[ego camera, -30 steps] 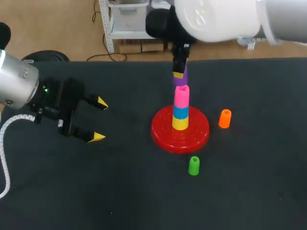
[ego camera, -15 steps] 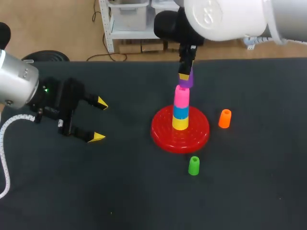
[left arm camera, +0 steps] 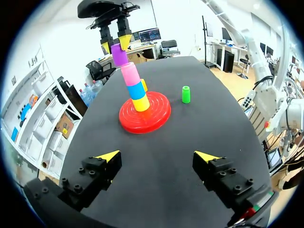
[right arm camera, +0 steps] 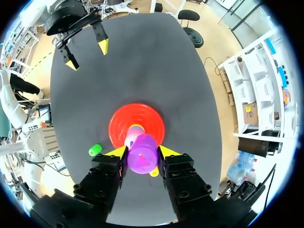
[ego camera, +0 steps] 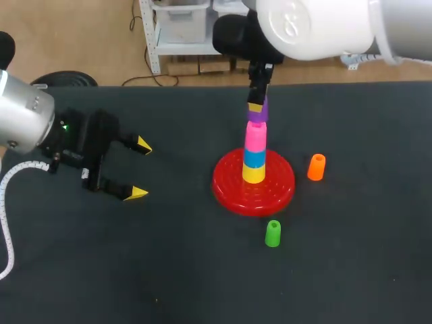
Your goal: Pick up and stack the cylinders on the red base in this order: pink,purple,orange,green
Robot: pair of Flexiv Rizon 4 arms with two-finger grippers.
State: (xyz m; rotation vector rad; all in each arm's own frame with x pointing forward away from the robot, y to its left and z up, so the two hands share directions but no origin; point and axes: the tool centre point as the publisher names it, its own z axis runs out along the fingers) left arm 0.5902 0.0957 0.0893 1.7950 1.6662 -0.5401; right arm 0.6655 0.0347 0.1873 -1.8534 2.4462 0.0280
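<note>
Purple cylinder (ego camera: 257, 113) is clamped between the yellow fingertips of the right pincer (ego camera: 256, 107), directly over the pink cylinder (ego camera: 255, 135), which tops a blue cylinder (ego camera: 254, 157) and a yellow cylinder (ego camera: 254, 174) on the red base (ego camera: 229, 190); whether purple touches pink I cannot tell. Orange cylinder (ego camera: 316, 167) and green cylinder (ego camera: 273, 233) stand on the tabletop (ego camera: 169, 263) near the base. Left pincer (ego camera: 139, 169) hangs released, well apart.

My left arm (ego camera: 23, 115) has a silver-grey shell, a white ribbed cable (ego camera: 19, 167) and a small green light (ego camera: 65, 126). My right arm (ego camera: 317, 27) is glossy white. Both carry black fingers (left arm camera: 90, 178) with screws and yellow tips.
</note>
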